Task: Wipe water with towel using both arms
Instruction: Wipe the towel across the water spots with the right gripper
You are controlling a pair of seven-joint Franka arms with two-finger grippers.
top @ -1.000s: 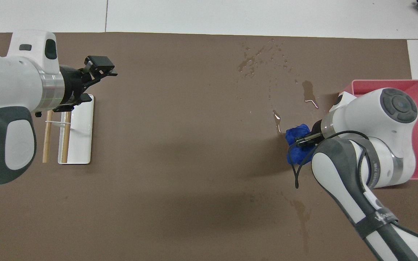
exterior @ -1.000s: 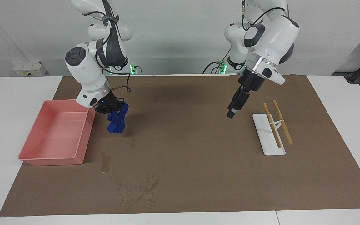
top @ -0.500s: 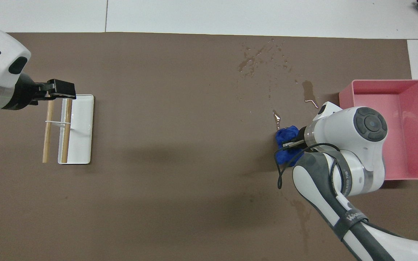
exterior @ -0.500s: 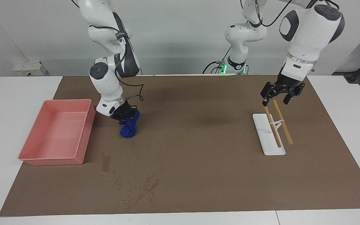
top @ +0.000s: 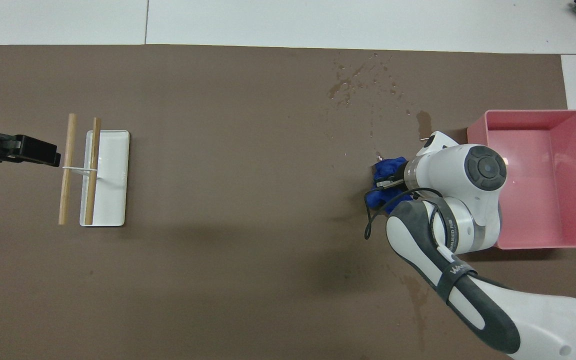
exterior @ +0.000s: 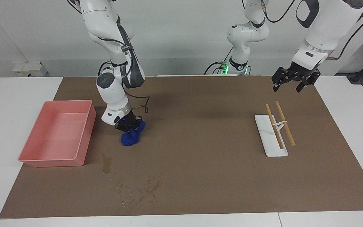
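Fingers of right gripper [exterior: 130, 125] pinching bunched blue towel [exterior: 131, 137], left of centre in facing view, beside pink tray [exterior: 83, 138], towel bottom touching brown mat [exterior: 200, 132]. Water [exterior: 137, 186] streaked lower in frame, apart from towel. Left gripper [exterior: 290, 82] spread wide, empty, upper right, raised above wooden sticks [exterior: 280, 124] on white holder [exterior: 265, 135].

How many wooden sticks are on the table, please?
2. Both wooden sticks lie side by side across the white tray, toward the left arm's end of the table, joined by a white tie. None seems hidden.
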